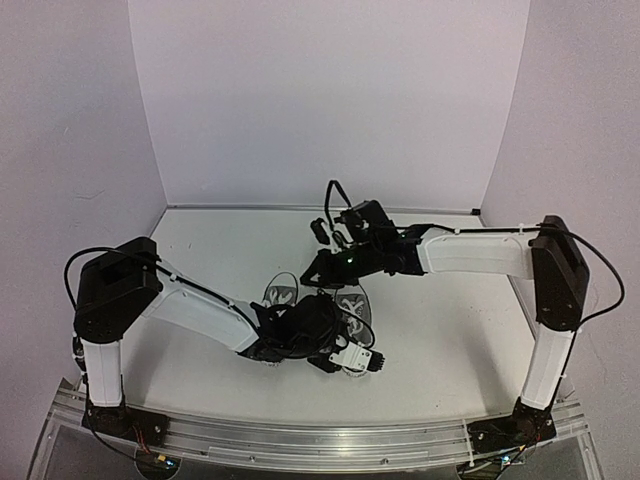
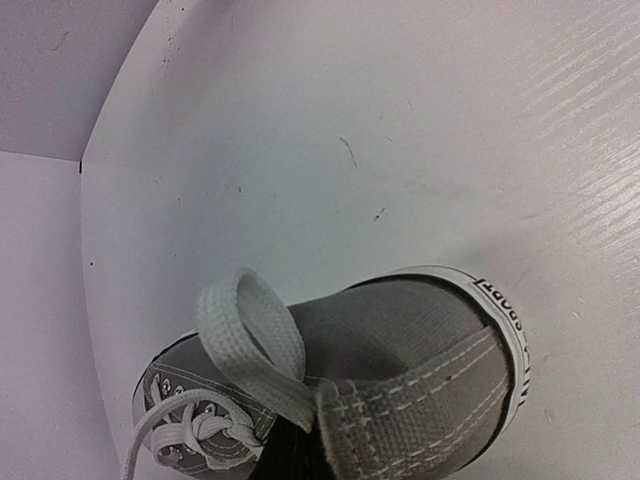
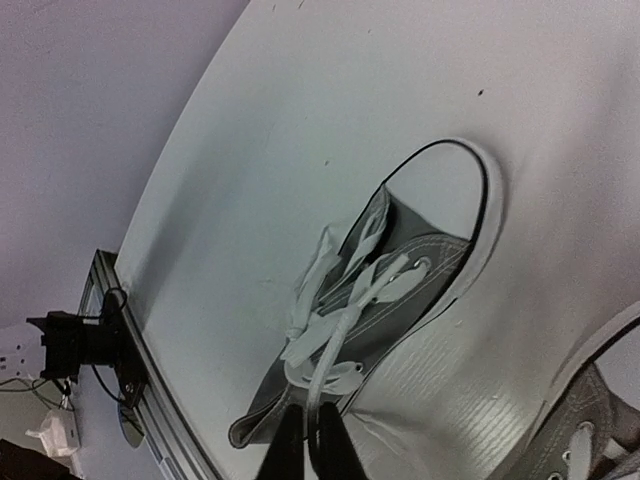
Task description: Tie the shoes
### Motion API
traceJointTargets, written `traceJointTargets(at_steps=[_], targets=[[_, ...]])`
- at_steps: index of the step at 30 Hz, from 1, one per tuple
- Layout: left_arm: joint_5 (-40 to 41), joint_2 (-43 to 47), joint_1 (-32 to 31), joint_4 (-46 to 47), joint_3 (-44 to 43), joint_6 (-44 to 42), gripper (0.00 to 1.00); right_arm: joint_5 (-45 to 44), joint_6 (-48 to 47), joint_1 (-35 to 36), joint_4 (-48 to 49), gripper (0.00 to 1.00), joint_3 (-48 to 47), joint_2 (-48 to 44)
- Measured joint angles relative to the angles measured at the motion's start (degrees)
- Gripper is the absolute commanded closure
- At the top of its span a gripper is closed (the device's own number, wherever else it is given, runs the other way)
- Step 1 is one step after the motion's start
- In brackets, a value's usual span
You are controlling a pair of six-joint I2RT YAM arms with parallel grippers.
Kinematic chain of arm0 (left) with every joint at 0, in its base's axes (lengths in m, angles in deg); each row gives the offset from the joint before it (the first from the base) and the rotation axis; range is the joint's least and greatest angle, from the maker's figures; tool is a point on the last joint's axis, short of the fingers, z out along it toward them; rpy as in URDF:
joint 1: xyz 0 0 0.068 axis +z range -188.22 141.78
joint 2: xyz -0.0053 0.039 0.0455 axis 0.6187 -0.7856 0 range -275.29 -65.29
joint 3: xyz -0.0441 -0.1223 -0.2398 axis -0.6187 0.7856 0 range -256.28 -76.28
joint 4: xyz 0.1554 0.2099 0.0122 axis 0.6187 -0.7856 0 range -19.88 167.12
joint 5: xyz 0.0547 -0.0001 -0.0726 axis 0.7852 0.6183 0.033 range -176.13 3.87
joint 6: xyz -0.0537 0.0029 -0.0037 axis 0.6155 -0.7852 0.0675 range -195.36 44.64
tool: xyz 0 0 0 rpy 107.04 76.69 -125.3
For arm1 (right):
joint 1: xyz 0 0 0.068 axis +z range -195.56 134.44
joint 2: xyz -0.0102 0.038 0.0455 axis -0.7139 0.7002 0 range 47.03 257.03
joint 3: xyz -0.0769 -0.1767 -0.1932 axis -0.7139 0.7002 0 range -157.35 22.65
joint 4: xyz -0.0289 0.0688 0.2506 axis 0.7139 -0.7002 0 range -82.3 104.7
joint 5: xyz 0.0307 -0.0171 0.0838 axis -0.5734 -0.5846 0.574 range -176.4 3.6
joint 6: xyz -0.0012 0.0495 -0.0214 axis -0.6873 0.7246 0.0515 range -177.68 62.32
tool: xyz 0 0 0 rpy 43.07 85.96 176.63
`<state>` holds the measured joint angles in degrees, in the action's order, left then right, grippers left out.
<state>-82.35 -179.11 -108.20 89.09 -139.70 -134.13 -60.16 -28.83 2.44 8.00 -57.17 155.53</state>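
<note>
Shoes (image 1: 280, 290) sit side by side mid-table between the two arms; no finished bow shows on either. Right gripper (image 3: 305, 445) reaches in from the right, its jaws pinched together on a white lace (image 3: 330, 355) that runs taut from one shoe's eyelets, probably to keep tension on that end while a knot is worked. Left gripper (image 1: 325, 345) hangs low over the near end of the pair, beside a heel with a standing lace loop (image 2: 250, 330). Its jaws are hidden, so apart or together cannot be told.
</note>
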Motion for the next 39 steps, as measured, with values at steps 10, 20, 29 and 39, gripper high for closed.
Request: traceJointTargets(at_steps=[10, 20, 29, 39], targets=[[1.04, 0.0, -0.34, -0.02, -0.02, -1.37, 1.0, 6.15, -1.51, 0.15, -1.6, 0.34, -2.97, 1.29], [-2.41, 0.1, 0.85, -2.89, -1.57, 4.57, 1.0, 4.68, -2.81, -8.86, -1.93, 0.3, 3.84, -15.9], [-21.08, 0.56, 8.98, -9.4, -6.11, 19.36, 1.0, 0.96, -4.25, -10.85, -0.86, 0.42, 18.33, -32.92], [-38.84, -3.69, 15.34, -16.35, -16.8, 30.39, 1.0, -1.74, -5.1, -11.18, 0.29, 0.53, 35.17, -44.35]])
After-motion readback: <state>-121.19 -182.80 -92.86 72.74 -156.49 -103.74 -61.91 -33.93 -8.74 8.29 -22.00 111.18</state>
